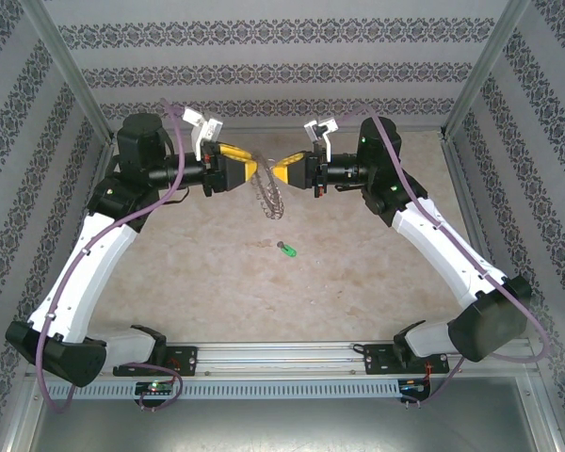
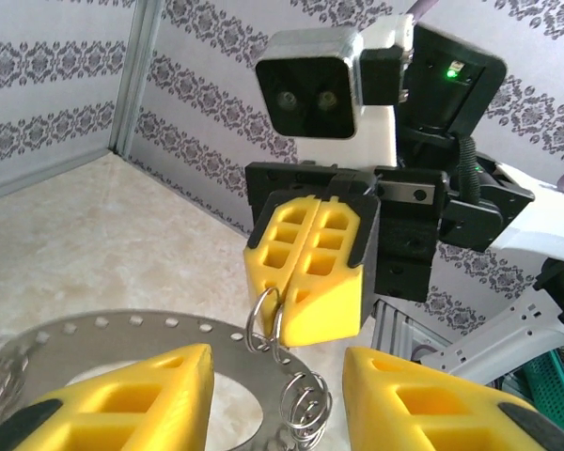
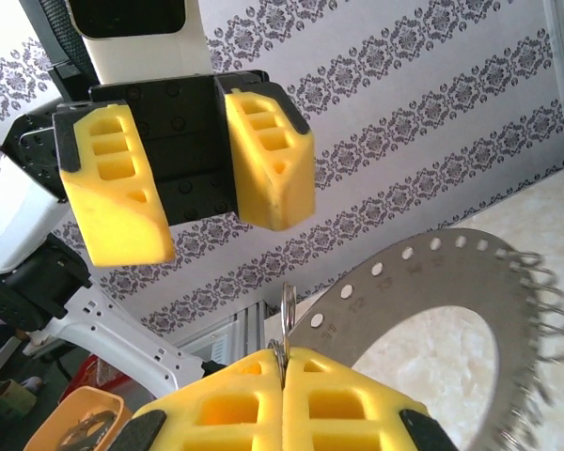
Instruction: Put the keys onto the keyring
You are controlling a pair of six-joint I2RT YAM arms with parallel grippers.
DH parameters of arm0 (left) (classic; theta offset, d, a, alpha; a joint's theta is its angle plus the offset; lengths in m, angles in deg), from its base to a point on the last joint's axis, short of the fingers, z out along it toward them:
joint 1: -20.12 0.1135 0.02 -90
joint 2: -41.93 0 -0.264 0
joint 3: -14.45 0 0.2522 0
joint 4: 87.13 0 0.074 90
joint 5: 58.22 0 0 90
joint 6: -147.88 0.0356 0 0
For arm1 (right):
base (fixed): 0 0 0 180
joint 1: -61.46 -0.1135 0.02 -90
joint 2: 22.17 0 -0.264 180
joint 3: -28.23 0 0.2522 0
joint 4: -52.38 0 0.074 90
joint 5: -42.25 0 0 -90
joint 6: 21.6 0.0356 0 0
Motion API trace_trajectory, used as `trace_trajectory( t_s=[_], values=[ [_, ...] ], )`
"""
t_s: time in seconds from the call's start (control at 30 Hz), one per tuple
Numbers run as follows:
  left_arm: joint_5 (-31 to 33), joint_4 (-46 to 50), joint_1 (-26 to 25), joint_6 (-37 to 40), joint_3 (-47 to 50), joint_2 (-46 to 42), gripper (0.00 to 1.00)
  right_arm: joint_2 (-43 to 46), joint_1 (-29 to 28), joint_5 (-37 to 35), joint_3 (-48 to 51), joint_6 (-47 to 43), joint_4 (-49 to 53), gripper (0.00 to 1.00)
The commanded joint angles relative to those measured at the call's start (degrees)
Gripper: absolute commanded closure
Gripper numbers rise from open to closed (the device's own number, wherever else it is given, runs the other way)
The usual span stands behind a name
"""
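Observation:
The keyring (image 1: 269,196), a flat dark-grey disc with a wide hole and small silvery split rings along its edge, hangs in the air between my two grippers at the back of the table. My right gripper (image 1: 275,173) (image 3: 283,357) is shut on one of its small split rings (image 3: 287,315), and the disc (image 3: 432,301) hangs off that. My left gripper (image 1: 252,169) (image 2: 277,399) is open, its yellow fingers (image 2: 122,399) short of the disc's rim (image 2: 94,343), not touching it. The key (image 1: 286,249), green-headed and tiny, lies on the table below.
Patterned walls and metal frame posts (image 1: 71,66) close in the table (image 1: 358,273) on three sides. The arm bases stand on a rail (image 1: 282,356) at the near edge.

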Motion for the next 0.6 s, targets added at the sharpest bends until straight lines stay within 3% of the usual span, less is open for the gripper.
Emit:
trace_trajectory(
  t_s=[0.0, 0.57],
  values=[
    [-2.5, -4.3, 0.5, -3.2, -0.4, -0.1, 0.61, 1.6, 0.3, 0.2, -1.8, -0.5, -4.0, 1.00],
    [-6.3, -15.0, 0.3, -11.4, 1.5, 1.2, 0.63, 3.1, -0.9, 0.1, -4.5, 1.2, -6.9, 1.00]
  ],
)
